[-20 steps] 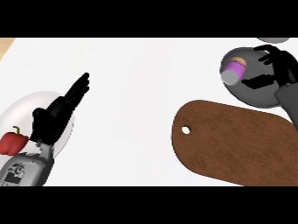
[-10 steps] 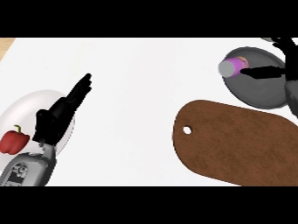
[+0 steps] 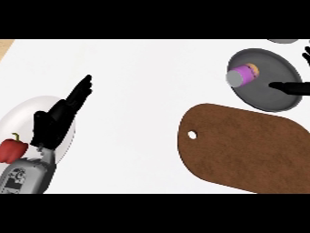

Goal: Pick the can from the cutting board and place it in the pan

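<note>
Starting at the right hand: it is released, fingers spread and straight at the view's right edge, gripping nothing. Its thumb lies out across the right part of the pan, pointing toward the can but apart from it.

The can lies on its side in the left half of the pan, grey end facing the viewer, purple body behind it. Something small and orange shows just past it, and I cannot tell what that is. The cutting board below the pan carries nothing, so I judge the placing done and only the pulling away of the hand left.

The risks sit there. A can on its side can roll, so a brush from the thumb, or a knock on the pan's rim as the hand lifts, could send it toward the rim. Because the thumb sits low over the pan, a sideways pull looks more likely to catch the wall than a lift straight up. A shoved pan could also slide on the white desk toward the board, which lies just beside it.

Far off at the left, the left hand rests open over a plate holding a red pepper; nothing there bears on the can.
</note>
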Motion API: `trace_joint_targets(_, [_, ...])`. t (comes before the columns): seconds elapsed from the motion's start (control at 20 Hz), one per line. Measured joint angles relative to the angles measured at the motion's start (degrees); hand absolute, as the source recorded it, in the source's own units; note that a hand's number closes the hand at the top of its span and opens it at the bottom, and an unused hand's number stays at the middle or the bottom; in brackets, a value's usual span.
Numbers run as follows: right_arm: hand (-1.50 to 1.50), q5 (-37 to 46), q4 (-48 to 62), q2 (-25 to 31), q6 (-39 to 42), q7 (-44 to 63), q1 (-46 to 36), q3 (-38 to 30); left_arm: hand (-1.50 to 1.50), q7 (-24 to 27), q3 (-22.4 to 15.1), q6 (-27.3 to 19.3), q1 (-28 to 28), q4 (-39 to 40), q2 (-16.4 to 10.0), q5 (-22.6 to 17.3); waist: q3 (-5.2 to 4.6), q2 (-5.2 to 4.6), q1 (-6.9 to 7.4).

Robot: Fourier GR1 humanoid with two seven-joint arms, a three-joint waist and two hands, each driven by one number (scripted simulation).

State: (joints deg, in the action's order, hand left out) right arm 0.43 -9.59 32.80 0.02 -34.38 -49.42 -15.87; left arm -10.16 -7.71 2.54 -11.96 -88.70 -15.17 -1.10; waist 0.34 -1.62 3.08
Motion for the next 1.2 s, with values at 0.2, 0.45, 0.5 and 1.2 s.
trace_joint_targets(0.2, [-1.5, -1.1, 0.1, 2.7, 6.1, -5.0, 2.6, -1.4, 0.0, 0.1, 0.1, -0.2, 0.5, -0.3, 0.4, 0.2, -0.02, 0.2, -0.24])
trace_joint_targets(0.45, [-1.5, -1.7, 0.3, 4.2, 11.1, -12.9, 7.6, -2.4, 0.0, -0.2, 0.9, 0.5, 0.9, -0.5, 0.1, 0.0, -0.05, 0.5, -0.78])
trace_joint_targets(0.5, [-1.5, -1.8, 0.4, 4.3, 12.0, -14.2, 8.5, -2.5, 0.0, 0.0, 0.8, 0.2, 1.4, -0.6, 0.3, 0.4, -0.07, 0.58, -0.9])
trace_joint_targets(1.2, [-1.5, -1.5, -1.2, 3.2, 13.0, -20.2, 17.6, -2.7, 0.0, -0.2, 2.8, 1.7, 2.7, -1.5, 0.8, 1.2, -0.15, 1.09, -1.82])
